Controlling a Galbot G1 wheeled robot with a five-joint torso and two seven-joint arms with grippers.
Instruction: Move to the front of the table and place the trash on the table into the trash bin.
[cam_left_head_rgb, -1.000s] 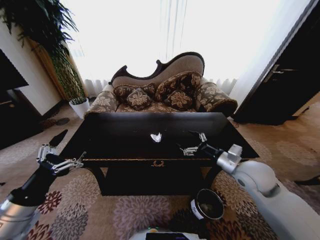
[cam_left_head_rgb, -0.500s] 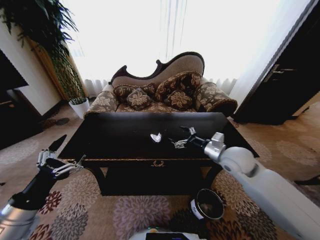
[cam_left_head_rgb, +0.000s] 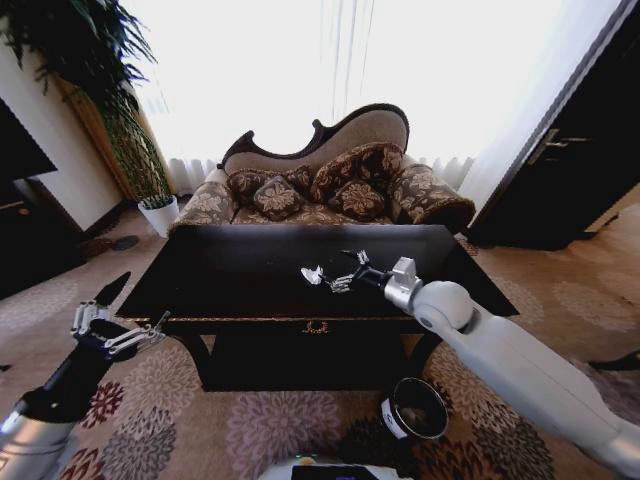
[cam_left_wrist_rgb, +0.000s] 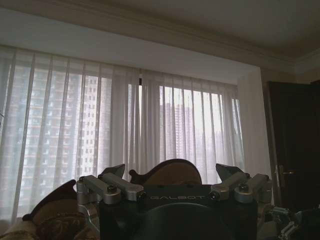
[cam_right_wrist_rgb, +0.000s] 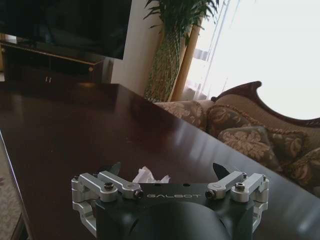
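Head view shows, nearest to the robot, the trash bin (cam_left_head_rgb: 417, 408) standing on the carpet in front of the table's right part, open and, as far as can be seen, with nothing visible inside. A little farther, on the robot's left, the left gripper (cam_left_head_rgb: 118, 330) hangs beside the front left corner of the table (cam_left_head_rgb: 220, 280), off the top, with its fingers spread and holding nothing; it has stayed almost where it was one second ago.

What changed is the right arm. One second ago the right gripper (cam_left_head_rgb: 338, 273) was over the right part of the table, well apart from the trash (cam_left_head_rgb: 313, 274); now it has travelled to the left across the glossy top and is just beside the crumpled white paper. In the right wrist view the paper (cam_right_wrist_rgb: 150, 175) lies between the two spread fingertips, just ahead of the gripper body. The jaws are wide apart and nothing is pinched yet; whether a finger already touches the paper, I cannot tell.

I judge that the reach is nearly finished and the grasp has not begun.
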